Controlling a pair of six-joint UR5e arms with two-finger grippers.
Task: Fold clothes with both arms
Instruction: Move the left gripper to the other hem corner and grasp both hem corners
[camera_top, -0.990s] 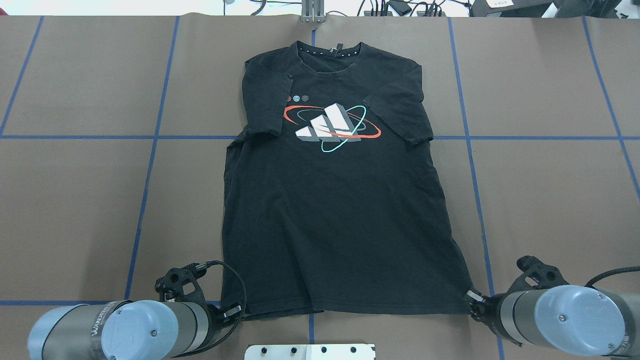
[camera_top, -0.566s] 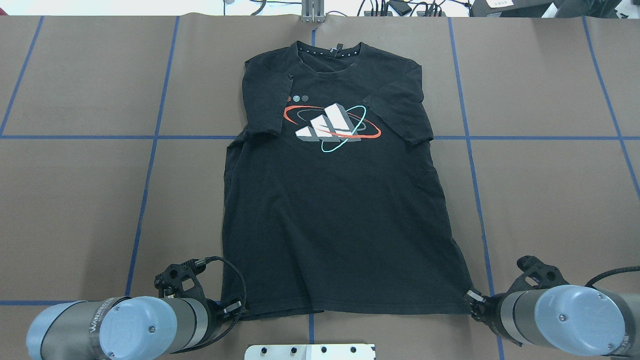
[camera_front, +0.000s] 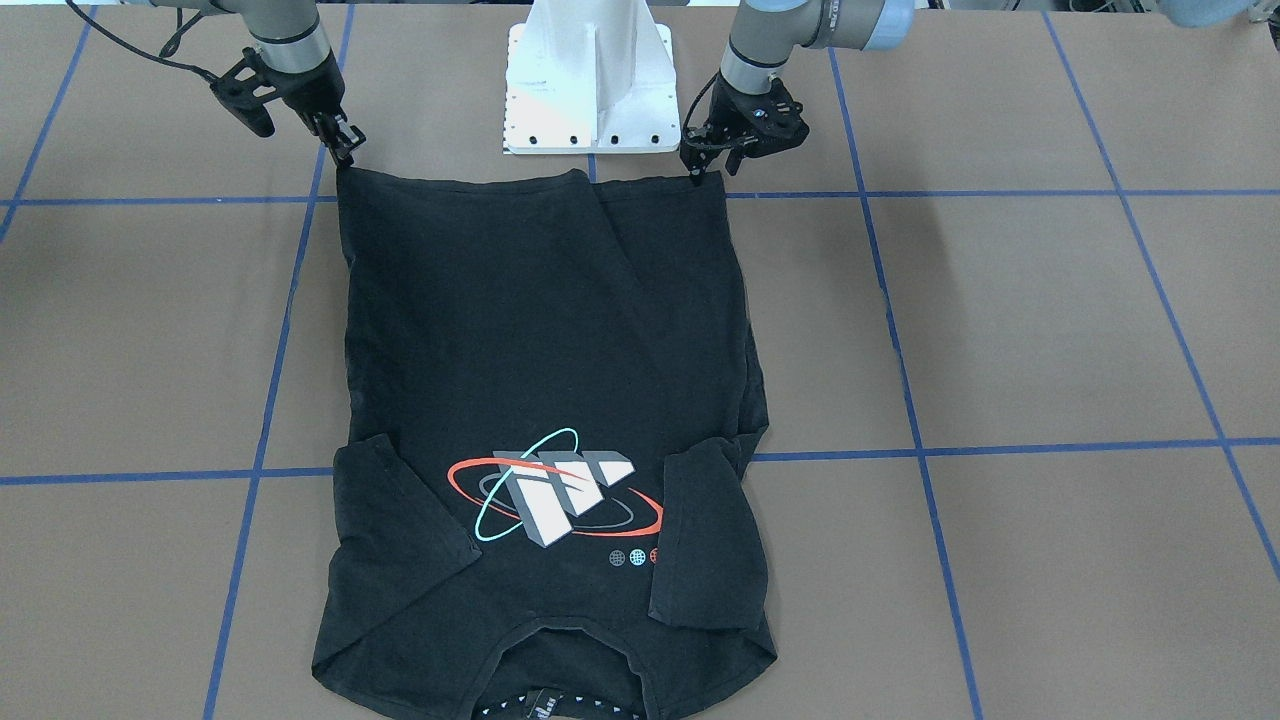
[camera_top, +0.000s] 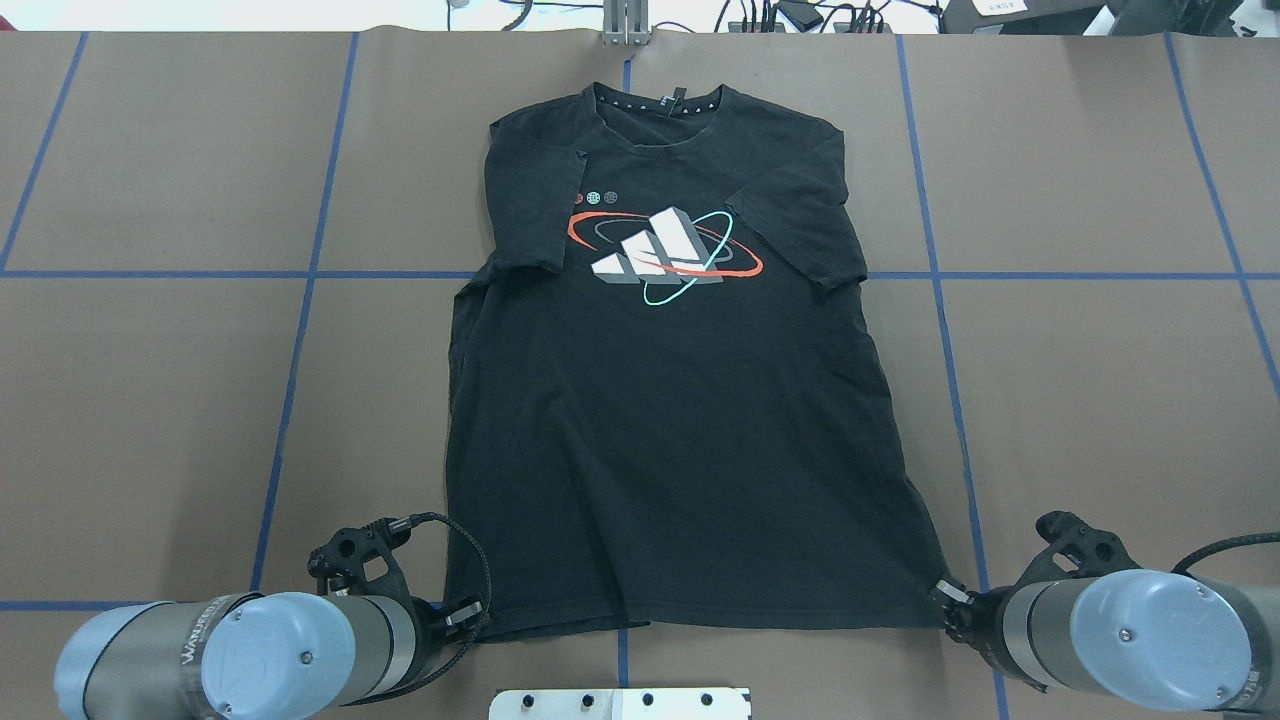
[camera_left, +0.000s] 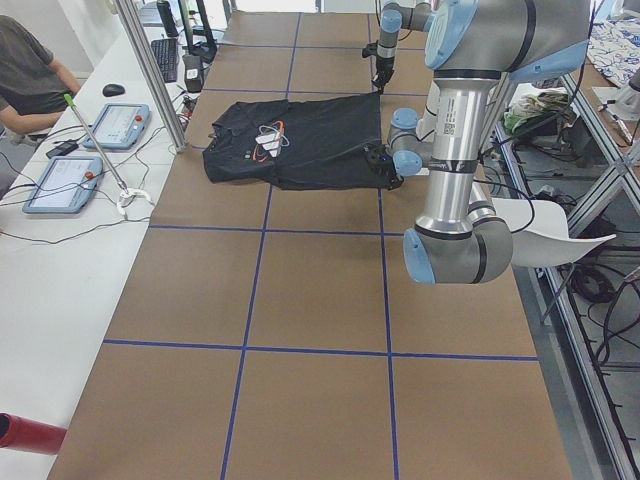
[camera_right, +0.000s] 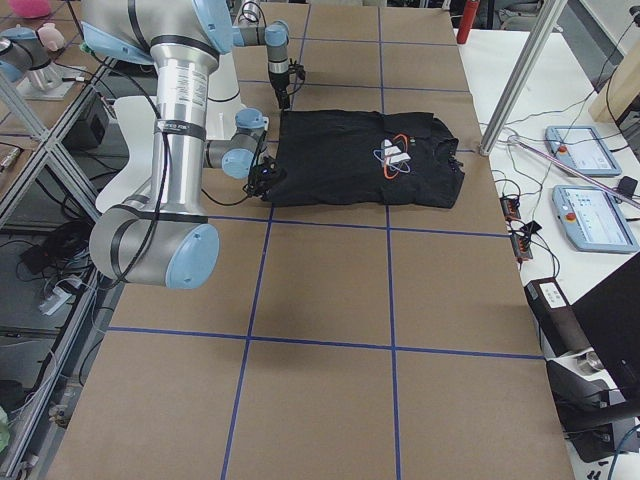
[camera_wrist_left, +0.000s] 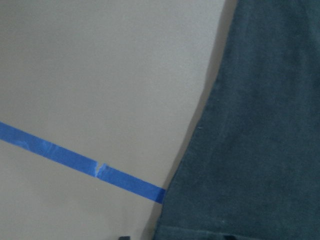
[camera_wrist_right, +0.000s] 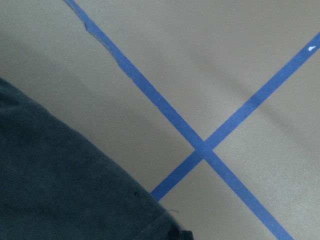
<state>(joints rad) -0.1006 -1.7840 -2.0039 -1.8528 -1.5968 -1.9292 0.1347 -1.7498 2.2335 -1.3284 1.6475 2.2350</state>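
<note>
— How are the arms sitting?
— I'm seeing the left gripper (camera_top: 463, 614) and right gripper (camera_top: 946, 598) reaching low, the right apparently pinching its near hem corner of the T-shirt (camera_top: 660, 430), the left still open around the other, which is lying flat on the table (camera_top: 150, 400), logo (camera_top: 662, 252) up.

Left hand (camera_top: 462, 612) nudged slightly outward, toward the robot's left, nearly all of it in the first 0.4 s. T-shirt (camera_top: 650, 450) hem corner isn't in its grip yet.

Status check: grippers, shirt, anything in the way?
Right gripper pinching its near hem corner, left gripper still closing on the other. T-shirt flat, logo up, sleeves folded in. Nothing lying on it.
</note>
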